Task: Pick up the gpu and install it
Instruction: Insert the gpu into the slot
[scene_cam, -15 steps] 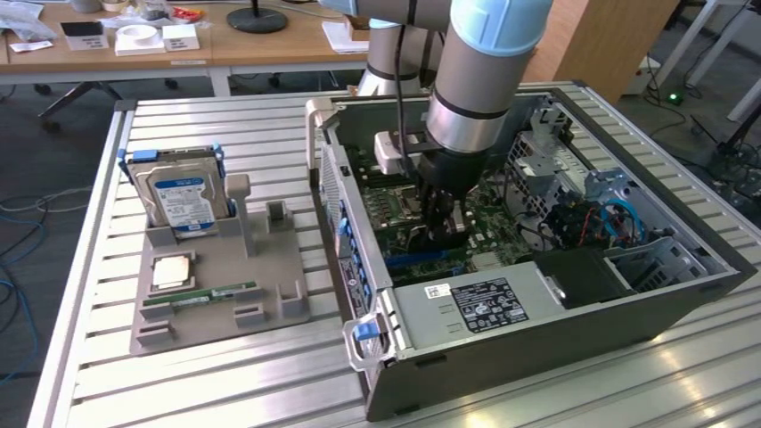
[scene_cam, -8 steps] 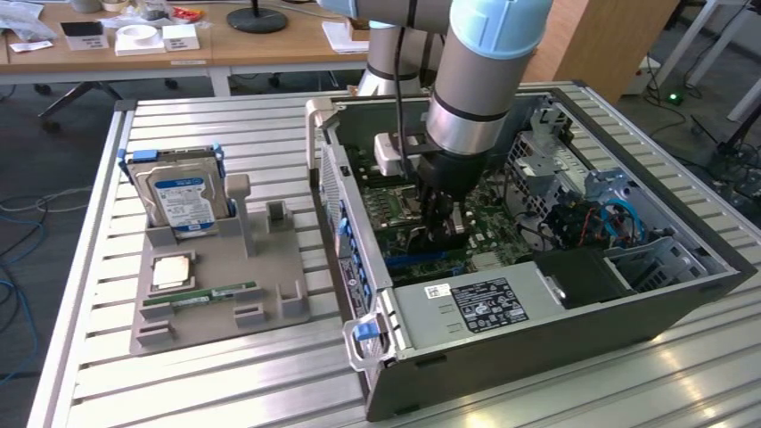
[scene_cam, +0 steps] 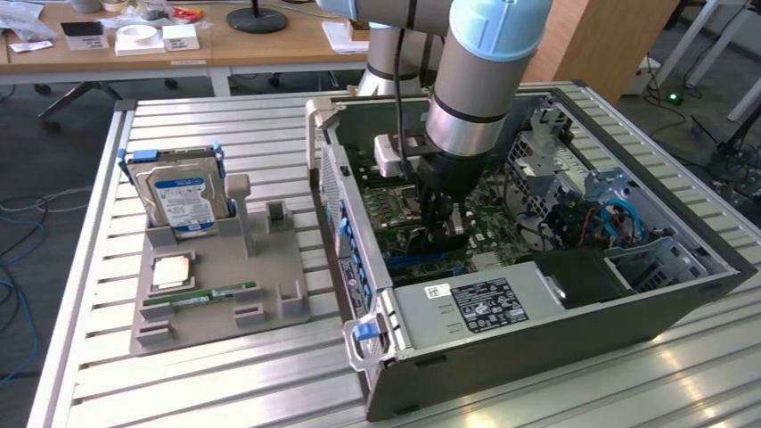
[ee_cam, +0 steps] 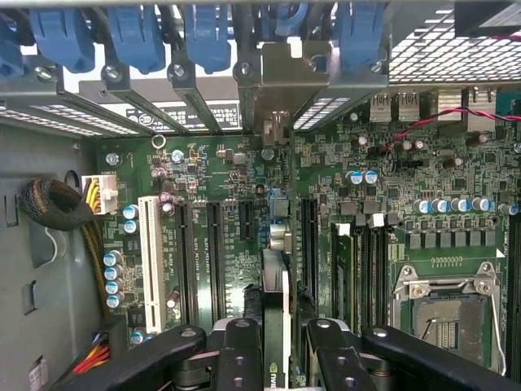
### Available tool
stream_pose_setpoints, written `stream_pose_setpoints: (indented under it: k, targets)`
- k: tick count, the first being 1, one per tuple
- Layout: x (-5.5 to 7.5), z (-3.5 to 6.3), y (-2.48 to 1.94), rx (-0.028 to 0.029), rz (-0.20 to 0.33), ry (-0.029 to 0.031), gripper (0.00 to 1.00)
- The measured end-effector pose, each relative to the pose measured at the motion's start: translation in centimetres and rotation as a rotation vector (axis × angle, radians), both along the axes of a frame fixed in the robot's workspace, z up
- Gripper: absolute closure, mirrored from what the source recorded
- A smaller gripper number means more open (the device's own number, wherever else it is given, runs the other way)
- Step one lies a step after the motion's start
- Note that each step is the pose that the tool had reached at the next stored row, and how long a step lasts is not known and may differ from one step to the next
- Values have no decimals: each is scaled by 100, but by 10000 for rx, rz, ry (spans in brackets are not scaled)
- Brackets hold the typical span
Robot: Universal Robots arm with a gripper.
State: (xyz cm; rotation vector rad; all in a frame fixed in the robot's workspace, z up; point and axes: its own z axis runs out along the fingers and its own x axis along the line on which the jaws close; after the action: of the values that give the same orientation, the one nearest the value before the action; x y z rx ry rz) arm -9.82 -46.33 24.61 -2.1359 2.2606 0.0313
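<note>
Wrist view: claw (ee_cam: 281,346) is clenched on the gpu (ee_cam: 275,285), one finger against each face. The card is seen edge-on, standing upright above the motherboard (ee_cam: 220,179), in line with a long black slot; its metal bracket end sits at the rear slot openings. Whether the card edge is in the slot or just above it cannot be told.

Exterior view: arm reaches straight down into the open computer case (scene_cam: 571,339), claw (scene_cam: 440,223) low over the board. Case lies on the slatted bench (scene_cam: 238,383). At the exterior view's left, a grey tray (scene_cam: 280,267) holds a hard drive (scene_cam: 184,196) standing upright and a RAM stick (scene_cam: 200,296) lying flat.
</note>
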Motion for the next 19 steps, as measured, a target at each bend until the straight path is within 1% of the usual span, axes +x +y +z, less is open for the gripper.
stream_pose_setpoints:
  k: [8,19]
  targets:
    - [0,-9,0,3,0,-1,74]
    - [0,-39,0,-7,0,-1,74]
